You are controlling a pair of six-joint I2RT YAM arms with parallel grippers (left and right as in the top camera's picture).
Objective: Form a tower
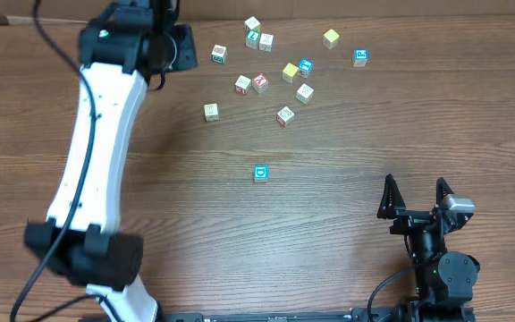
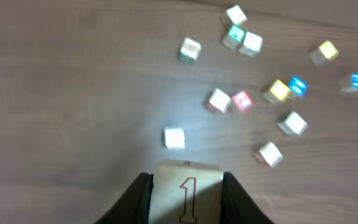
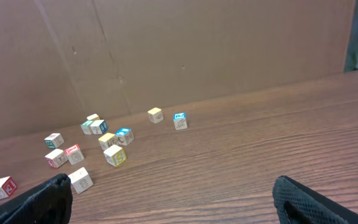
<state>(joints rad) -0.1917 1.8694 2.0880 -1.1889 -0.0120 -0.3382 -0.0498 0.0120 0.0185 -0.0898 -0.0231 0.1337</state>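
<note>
My left gripper (image 2: 187, 202) is shut on a pale wooden cube (image 2: 188, 176) with a "1" outlined on its near face, one black finger pressed to each side. In the overhead view the left gripper (image 1: 182, 48) is near the back of the table, left of the scattered cubes, and the arm hides the held cube. No tower is in view; the cubes I see lie singly. One cube with a blue top (image 1: 260, 173) stands alone mid-table. My right gripper (image 1: 416, 195) is open near the front right, with nothing between its fingers (image 3: 294, 198).
Several loose letter cubes (image 1: 284, 71) lie scattered at the back centre, among them a yellow one (image 1: 331, 38) and a blue one (image 1: 360, 56). A plain pale cube (image 2: 174, 138) lies just ahead of the left gripper. A cardboard wall (image 3: 197, 50) backs the table.
</note>
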